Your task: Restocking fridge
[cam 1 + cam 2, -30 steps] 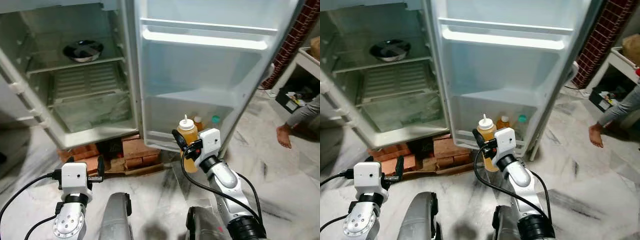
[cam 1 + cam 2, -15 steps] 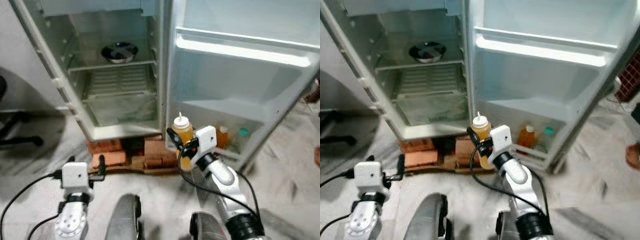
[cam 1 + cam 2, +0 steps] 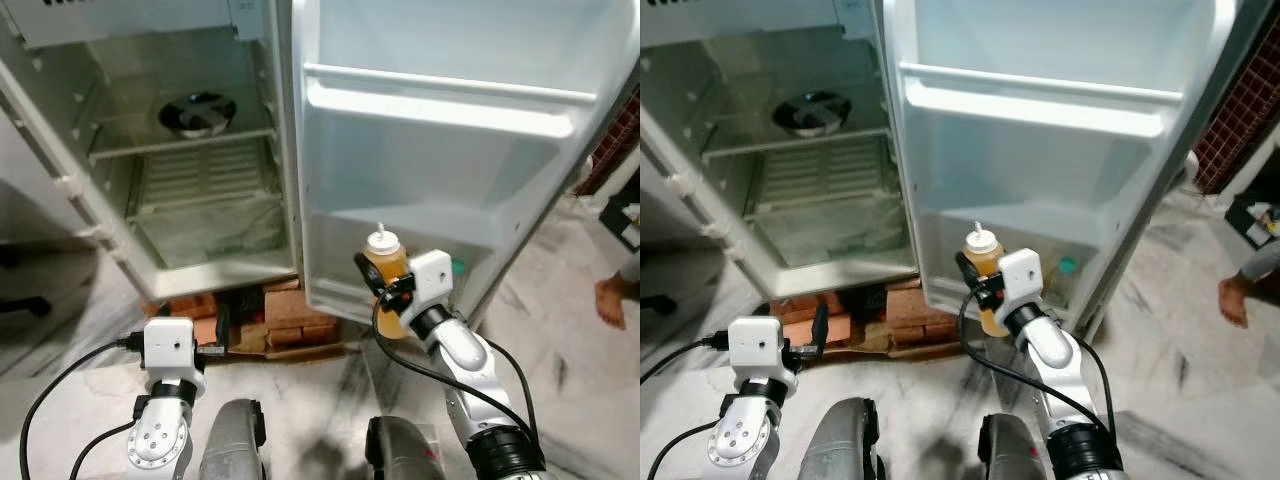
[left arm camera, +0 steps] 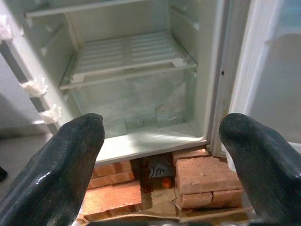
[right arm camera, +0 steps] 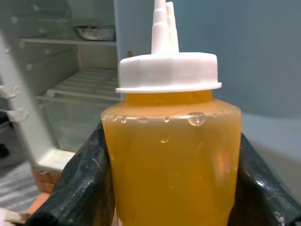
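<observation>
Amber squeeze bottle [image 3: 385,283] upright, nozzle up

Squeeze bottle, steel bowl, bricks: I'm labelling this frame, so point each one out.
squeeze bottle [image 5: 171,174]: right wrist view, orange body.
steel bowl [image 3: 196,114]: left eye view, middle of bowl.
bricks [image 4: 202,176]: left wrist view, top face of right stack.
</observation>
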Motion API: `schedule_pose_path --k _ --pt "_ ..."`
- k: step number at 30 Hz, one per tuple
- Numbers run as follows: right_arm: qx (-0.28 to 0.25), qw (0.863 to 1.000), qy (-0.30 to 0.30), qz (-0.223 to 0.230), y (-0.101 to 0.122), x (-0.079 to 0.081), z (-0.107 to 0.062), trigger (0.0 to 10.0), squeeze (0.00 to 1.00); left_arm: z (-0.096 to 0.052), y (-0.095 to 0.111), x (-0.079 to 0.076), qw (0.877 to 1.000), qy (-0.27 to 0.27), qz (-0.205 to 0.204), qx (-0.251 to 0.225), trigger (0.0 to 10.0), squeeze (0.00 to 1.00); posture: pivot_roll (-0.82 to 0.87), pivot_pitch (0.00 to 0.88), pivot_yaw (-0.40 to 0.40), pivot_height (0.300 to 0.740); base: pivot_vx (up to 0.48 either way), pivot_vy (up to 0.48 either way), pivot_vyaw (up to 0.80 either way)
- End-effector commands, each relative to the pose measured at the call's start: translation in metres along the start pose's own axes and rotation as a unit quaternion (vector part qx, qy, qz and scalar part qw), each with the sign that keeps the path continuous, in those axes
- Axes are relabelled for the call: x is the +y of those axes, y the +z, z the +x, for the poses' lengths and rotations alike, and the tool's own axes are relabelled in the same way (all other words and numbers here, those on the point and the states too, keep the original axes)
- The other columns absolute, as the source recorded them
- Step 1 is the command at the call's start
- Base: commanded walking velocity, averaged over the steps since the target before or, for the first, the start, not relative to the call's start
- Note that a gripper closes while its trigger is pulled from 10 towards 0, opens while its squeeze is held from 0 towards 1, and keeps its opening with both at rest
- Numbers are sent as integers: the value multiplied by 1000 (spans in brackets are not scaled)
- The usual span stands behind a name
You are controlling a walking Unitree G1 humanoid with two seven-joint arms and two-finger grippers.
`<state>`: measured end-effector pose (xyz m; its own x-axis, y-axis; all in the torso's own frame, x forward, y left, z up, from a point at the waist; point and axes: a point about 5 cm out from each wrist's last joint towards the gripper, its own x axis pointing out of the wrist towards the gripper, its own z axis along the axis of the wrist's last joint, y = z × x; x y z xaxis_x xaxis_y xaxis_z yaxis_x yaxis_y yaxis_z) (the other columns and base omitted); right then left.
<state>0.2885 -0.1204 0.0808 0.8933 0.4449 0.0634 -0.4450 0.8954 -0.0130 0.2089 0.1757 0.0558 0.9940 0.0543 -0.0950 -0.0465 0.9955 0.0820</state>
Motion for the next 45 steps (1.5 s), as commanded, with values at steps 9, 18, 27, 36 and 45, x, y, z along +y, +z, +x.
schedule_pose_path --k 9,18,27,36,45 --pt "-15 1000 8 -5 4 8 7 10000 0 1 1 6 1000 6 9 0 10000 0 23 79 -7 632 381 0 0" --pt "-14 1000 8 -5 4 10 8 10000 0 2 1 5 1000 3 7 -1 10000 0 23 76 -8 632 381 0 0" --pt "0 1000 12 5 0 9 8 10000 0 2 4 1 1000 4 1 -8 10000 0 24 93 -19 632 152 0 0" --pt "6 999 24 21 -3 16 5 10000 0 -4 3 5 1000 6 7 0 10000 0 29 117 -19 632 0 0 0" --pt "-18 997 61 37 9 24 9 10000 0 -6 4 12 1000 11 13 2 10000 0 26 128 14 622 0 0 0"
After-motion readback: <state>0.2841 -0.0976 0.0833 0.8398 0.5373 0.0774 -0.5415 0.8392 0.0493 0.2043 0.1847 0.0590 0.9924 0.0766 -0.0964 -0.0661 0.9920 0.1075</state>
